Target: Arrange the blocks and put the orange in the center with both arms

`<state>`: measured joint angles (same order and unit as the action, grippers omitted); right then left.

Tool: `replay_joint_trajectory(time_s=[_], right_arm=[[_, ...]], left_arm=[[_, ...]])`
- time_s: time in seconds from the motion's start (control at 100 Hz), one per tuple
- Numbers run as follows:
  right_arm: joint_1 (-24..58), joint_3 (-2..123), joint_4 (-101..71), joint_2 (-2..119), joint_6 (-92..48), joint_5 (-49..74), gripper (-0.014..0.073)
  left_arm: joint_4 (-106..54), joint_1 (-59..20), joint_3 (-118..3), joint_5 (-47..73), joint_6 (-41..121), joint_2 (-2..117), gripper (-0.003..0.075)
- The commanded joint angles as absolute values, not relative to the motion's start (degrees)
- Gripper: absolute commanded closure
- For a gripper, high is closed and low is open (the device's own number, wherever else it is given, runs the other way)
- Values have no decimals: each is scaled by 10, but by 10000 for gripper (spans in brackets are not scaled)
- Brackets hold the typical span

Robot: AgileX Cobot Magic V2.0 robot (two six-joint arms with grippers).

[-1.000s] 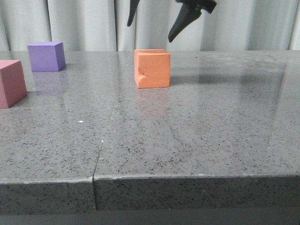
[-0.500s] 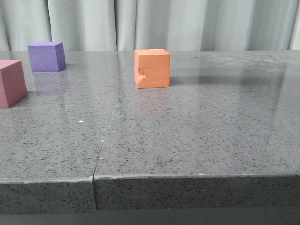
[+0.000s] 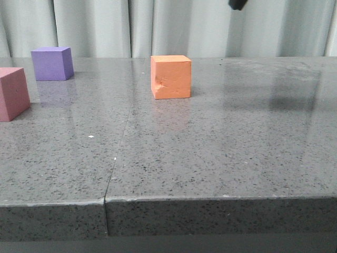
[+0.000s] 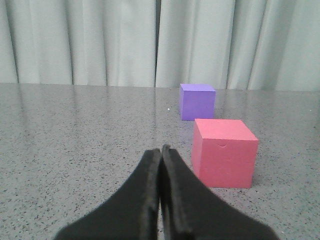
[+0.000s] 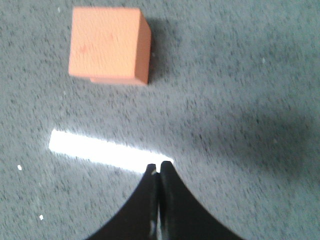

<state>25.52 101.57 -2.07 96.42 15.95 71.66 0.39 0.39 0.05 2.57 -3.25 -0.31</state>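
Orange cube [image 3: 171, 77] alone on counter [image 3: 221, 153], apart from purple cube [image 3: 51, 63] and pink cube [image 3: 13, 93]; left tool [image 4: 161, 150] and right tool [image 5: 159, 166] both pressed together, holding nothing.

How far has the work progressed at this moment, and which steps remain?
Done: nothing visibly finished. The orange cube stands alone, away from the purple cube and pink-red cube, which sit near each other at the table's left.
In hand: nothing. The left pincer and right pincer are both shut and empty.
Left: arrange the cubes and bring the orange one between the other two.
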Motion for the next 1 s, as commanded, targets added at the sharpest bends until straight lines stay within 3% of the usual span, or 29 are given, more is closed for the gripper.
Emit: replay_joint_trajectory(time_s=[0.0,0.99], right_arm=[[254,992,-12,907,151,710,653],[254,476,9,480,152,366,653]], left_arm=[[0,4,24,-21,-34,-19,741],[0,4,24,-21,-34,-19,741]])
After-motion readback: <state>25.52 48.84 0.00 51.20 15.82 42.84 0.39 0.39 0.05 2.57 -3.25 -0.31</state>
